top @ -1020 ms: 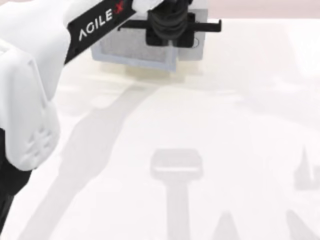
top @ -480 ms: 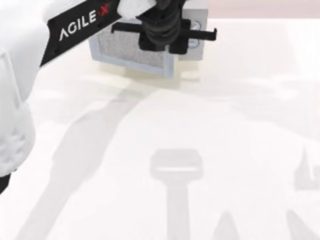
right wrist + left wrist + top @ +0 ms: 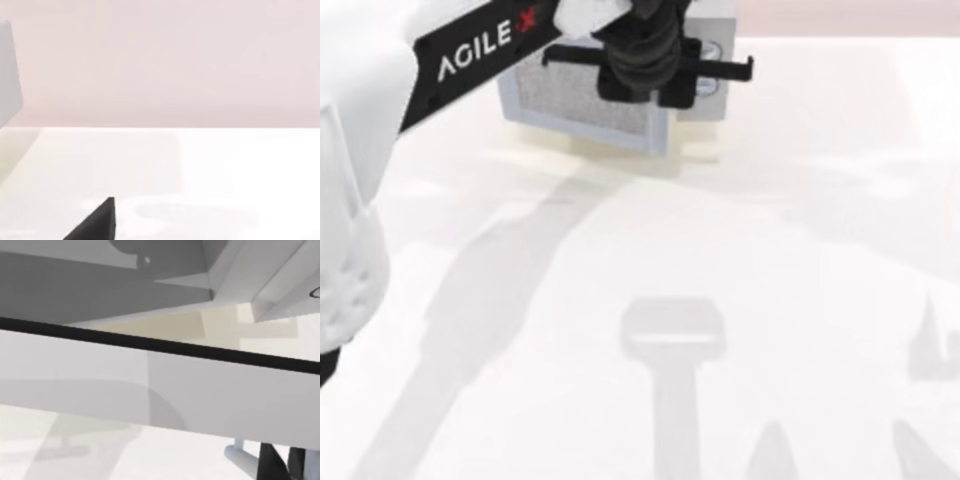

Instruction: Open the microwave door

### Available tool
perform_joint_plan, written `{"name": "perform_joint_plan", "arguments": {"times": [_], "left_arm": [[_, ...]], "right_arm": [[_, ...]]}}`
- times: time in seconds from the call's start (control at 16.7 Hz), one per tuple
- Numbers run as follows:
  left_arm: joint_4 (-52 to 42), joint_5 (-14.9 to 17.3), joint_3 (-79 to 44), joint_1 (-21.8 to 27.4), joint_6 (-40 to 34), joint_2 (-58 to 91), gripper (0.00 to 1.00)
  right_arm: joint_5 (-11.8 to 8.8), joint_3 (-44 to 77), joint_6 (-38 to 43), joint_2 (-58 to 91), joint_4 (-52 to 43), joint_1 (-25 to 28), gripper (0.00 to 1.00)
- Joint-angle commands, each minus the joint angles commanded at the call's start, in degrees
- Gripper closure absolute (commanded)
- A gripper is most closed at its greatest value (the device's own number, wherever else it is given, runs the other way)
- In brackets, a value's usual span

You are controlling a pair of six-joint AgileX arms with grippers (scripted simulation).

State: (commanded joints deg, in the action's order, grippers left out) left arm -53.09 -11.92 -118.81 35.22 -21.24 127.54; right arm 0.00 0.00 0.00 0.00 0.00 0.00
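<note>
the table [image 3: 800, 250] is a pale cream, bare surface crossed by soft grey shadows of the arms; beyond its far edge runs a pinkish wall [image 3: 165, 60]; the microwave [image 3: 718, 28] stands at the far edge, left of centre, its microwave door [image 3: 582, 100] swung slightly out from the body; the left hand [image 3: 655, 75] hangs over the door's handle edge, whether its fingers are apart or together i cannot tell; the right hand [image 3: 95, 222] shows only a dark fingertip above the table.
</note>
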Motion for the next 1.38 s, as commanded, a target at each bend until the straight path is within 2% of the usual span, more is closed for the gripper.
{"name": "perform_joint_plan", "arguments": {"times": [0.84, 1.02, 1.38], "left_arm": [[0.0, 0.0, 0.0, 0.0, 0.0, 0.0, 1.00], [0.6, 0.5, 1.1, 0.3, 0.5, -0.5, 1.00], [4.7, 3.2, 9.6, -0.9, 6.0, -5.9, 1.00]], "right_arm": [[0.0, 0.0, 0.0, 0.0, 0.0, 0.0, 0.00], [0.0, 0.0, 0.0, 0.0, 0.0, 0.0, 0.00], [0.0, 0.0, 0.0, 0.0, 0.0, 0.0, 0.00]]}}
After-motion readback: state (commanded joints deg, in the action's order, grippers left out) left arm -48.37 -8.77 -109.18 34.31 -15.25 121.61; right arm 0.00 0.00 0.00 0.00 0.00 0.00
